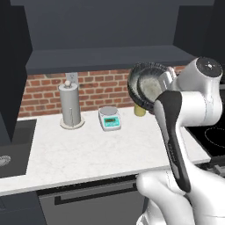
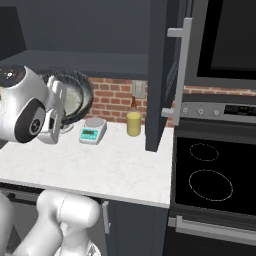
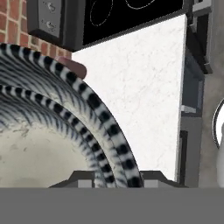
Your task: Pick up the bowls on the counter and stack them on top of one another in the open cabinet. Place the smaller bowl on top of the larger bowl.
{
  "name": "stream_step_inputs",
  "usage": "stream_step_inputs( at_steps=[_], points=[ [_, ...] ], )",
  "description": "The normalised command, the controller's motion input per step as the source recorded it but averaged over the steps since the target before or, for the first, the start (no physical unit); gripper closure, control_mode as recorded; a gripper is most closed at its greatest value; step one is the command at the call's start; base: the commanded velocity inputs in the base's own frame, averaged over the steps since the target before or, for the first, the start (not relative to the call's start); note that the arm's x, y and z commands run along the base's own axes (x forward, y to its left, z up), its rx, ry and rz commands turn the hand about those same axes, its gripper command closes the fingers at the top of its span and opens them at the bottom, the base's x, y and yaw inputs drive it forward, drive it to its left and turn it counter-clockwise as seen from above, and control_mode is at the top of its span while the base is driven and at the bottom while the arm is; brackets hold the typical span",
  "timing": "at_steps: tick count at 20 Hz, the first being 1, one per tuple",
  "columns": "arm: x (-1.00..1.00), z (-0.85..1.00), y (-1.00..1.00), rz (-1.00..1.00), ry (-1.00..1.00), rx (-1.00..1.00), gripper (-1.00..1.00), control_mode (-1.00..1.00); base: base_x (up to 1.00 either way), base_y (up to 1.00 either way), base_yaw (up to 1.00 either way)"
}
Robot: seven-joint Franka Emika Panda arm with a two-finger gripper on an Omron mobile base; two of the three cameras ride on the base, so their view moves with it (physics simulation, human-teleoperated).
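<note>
The larger bowl (image 1: 148,86), dark and ribbed with a pale speckled inside, hangs tipped on its side above the back right of the counter (image 1: 88,149). It sits below the front edge of the open cabinet (image 1: 101,57). My gripper (image 1: 166,82) is shut on its rim from the right. In the right base view the larger bowl (image 2: 75,97) hangs left of the scale, with the gripper (image 2: 56,106) on its near side. In the hand view its striped rim (image 3: 94,105) runs between my fingertips (image 3: 153,176). The smaller bowl is nested inside the larger one.
A white-and-teal scale (image 1: 110,117) and a paper towel holder (image 1: 70,105) stand at the back of the counter. A yellow bottle (image 2: 133,123) stands by the brick wall. A sink (image 1: 13,149) lies left, the black stovetop (image 2: 210,175) right, beside a tall dark panel with a handle (image 2: 181,70).
</note>
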Motion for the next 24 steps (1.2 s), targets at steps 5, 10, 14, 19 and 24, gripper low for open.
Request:
stream_step_inputs(
  at_steps=[5,10,14,19,24],
  points=[
    [-0.03,0.95,-0.13,-0.12,-0.04,0.04,1.0,-1.0,0.0,0.0,0.0],
    [-0.05,0.85,-0.01,-0.11,-0.26,0.0,1.0,-1.0,0.0,0.0,0.0],
    [0.09,0.52,0.0,-0.06,-0.12,0.0,1.0,-1.0,0.0,0.0,0.0],
    [0.48,0.1,0.0,-0.03,-0.04,0.0,1.0,-1.0,0.0,0.0,0.0],
    [0.66,-0.06,0.0,0.0,0.0,0.01,1.0,-1.0,0.0,0.0,0.0]
  ],
)
